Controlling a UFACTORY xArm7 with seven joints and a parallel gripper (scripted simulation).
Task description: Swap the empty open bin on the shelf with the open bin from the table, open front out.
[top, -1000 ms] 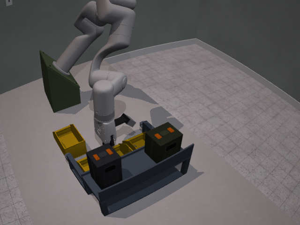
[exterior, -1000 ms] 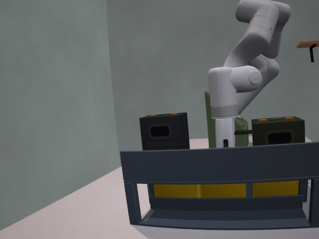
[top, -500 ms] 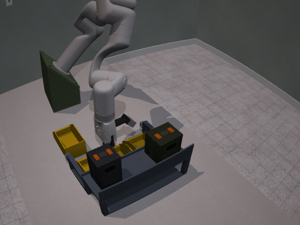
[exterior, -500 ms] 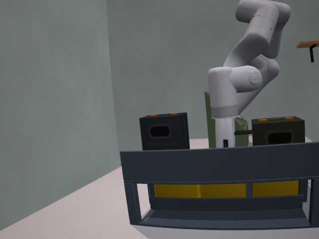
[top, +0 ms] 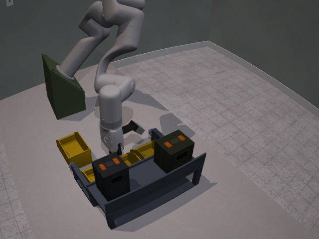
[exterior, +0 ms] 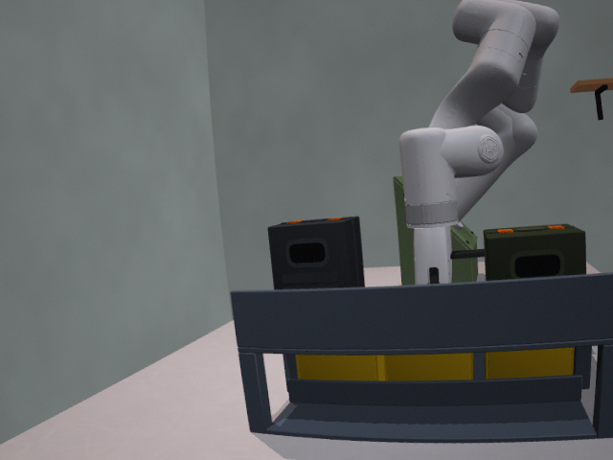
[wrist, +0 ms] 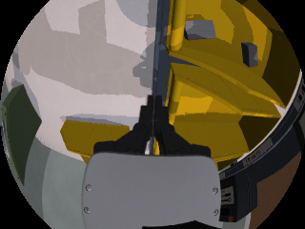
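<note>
Pointing down at the front of the shelf [top: 154,187] [exterior: 420,316], the gripper [top: 117,151] [wrist: 153,104] has its fingertips together. One yellow bin [top: 74,149] stands on the table [top: 46,195]; others sit on the shelf.

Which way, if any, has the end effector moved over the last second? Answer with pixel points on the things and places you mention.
No visible move: in the top view the end effector [top: 115,152] [wrist: 153,104] sits beside the same far corner of the black case [top: 110,177] [exterior: 316,257] throughout.
</note>
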